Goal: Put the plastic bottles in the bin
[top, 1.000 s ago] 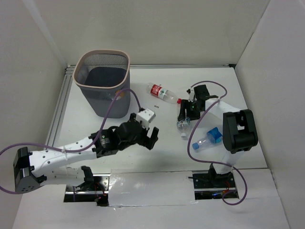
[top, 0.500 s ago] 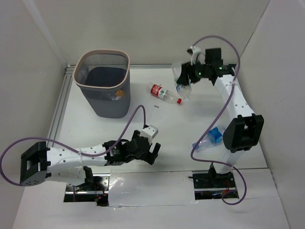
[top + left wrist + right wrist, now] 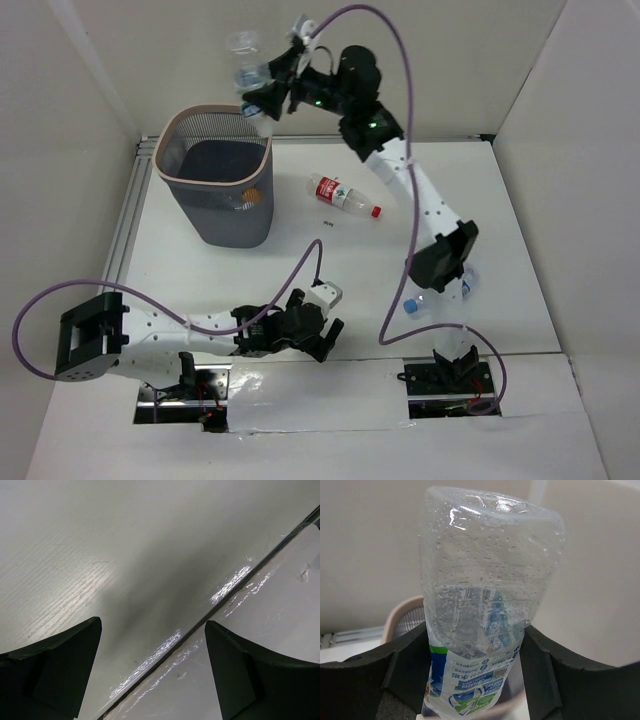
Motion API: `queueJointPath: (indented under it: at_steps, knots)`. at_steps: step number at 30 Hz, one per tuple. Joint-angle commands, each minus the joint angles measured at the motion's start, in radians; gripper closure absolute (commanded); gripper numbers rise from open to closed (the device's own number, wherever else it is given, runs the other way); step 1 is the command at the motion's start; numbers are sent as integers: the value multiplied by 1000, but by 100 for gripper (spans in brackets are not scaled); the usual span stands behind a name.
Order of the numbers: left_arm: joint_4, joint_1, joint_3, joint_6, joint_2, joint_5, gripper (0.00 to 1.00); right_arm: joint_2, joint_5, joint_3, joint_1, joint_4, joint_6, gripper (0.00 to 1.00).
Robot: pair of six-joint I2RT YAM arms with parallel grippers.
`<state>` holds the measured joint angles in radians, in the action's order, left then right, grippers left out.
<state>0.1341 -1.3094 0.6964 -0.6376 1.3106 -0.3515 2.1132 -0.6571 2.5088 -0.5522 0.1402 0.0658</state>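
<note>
Aloft, bottle (image 3: 487,610) within right pincer (image 3: 476,667); bin (image 3: 222,215) just below

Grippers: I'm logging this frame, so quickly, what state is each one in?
Left gripper: open, holding nothing.
Right gripper: shut on a clear plastic bottle, high by the rim of the bin.

Dk grey mesh bin (image 3: 218,215) w/ pink-beige rim; clear bottle (image 3: 485,595), blue-white label.

The white table (image 3: 300,270) carries the mesh bin (image 3: 222,215) at its far left. A red-labelled bottle (image 3: 343,195) lies on its side near the middle. A partly hidden bottle (image 3: 415,303) lies at the near right.
</note>
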Motion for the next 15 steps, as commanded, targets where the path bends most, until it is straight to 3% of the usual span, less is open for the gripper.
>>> queueJointPath:
  at_steps: [1, 3, 5, 9, 10, 13, 15]
  knots:
    - [-34, -17, -17, -34, -48, -32, 3, 63, 57, 27, -69, -250, -72, 88]
    - [-34, -17, -30, -43, -66, -32, 3, 94, 85, 15, -113, -284, -72, 85]
    - [-54, -17, -40, -43, -80, -32, 3, 145, 105, 24, -133, -275, -72, 75]
    - [-80, -17, -40, -1, -91, -32, 3, 183, 115, 47, -143, -266, -61, 21]
    - [-96, -17, -28, 27, -91, -32, 3, 183, 125, 47, -143, -257, -61, 15]
    - [-160, -17, 1, 128, -45, -20, 2, 144, 171, 94, -96, -209, -40, 0]
    - [-177, -17, 17, 153, -19, -3, 2, 107, 181, 104, -77, -179, -40, 0]
